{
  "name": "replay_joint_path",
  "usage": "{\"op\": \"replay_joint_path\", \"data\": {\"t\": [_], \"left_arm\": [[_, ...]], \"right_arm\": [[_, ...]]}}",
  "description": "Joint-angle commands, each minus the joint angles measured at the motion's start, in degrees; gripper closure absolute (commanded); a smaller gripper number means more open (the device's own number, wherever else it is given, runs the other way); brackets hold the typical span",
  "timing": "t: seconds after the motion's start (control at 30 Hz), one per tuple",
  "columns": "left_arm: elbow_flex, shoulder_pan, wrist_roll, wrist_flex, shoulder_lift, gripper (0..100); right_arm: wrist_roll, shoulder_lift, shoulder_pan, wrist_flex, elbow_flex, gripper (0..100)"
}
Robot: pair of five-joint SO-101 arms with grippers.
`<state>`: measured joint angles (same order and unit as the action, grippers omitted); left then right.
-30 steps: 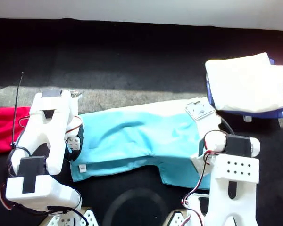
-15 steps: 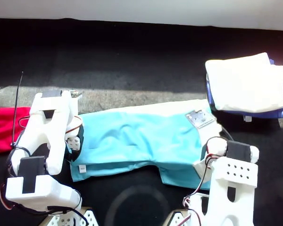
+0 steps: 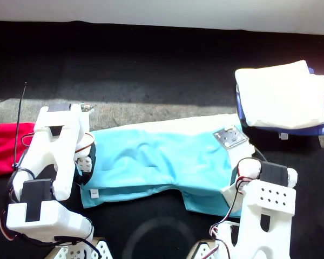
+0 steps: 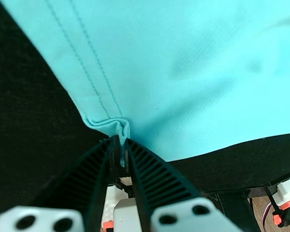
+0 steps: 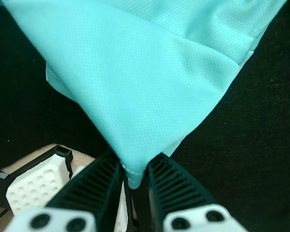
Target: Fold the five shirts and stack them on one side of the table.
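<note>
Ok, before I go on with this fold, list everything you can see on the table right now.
turquoise shirt: one, turquoise, spread across the middle of the table, partly folded
white shirt: at least one, white, folded, far right, on top of the stack
blue shirt: one, blue, folded, under the white one
red shirt: one, red, at the left edge
table: one, black cover
left end effector: one, black fingers, shut on the turquoise shirt's hem
right end effector: one, black fingers, shut on a corner of it
</note>
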<state>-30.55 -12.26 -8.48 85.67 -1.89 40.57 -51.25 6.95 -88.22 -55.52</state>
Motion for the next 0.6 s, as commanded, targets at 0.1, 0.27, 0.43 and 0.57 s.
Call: {"op": "replay_joint_path", "data": {"t": [0.1,0.27,0.43,0.57], "left_arm": [[2.59,-0.57,-0.53,1.85,2.95,82],[14.2,-0.84,-0.53,9.76,2.95,82],[28.26,-0.84,-0.44,12.22,2.42,83],[30.81,-0.31,0.0,7.38,-0.31,98]], "right_arm": [[0.35,-0.92,0.22,-1.63,5.23,76.6],[0.26,-0.92,-4.88,-9.71,14.55,73.5],[-3.08,-0.4,-6.37,-5.49,23.6,74.1],[-12.84,-0.13,-7.87,9.54,20.62,98.8]]}}
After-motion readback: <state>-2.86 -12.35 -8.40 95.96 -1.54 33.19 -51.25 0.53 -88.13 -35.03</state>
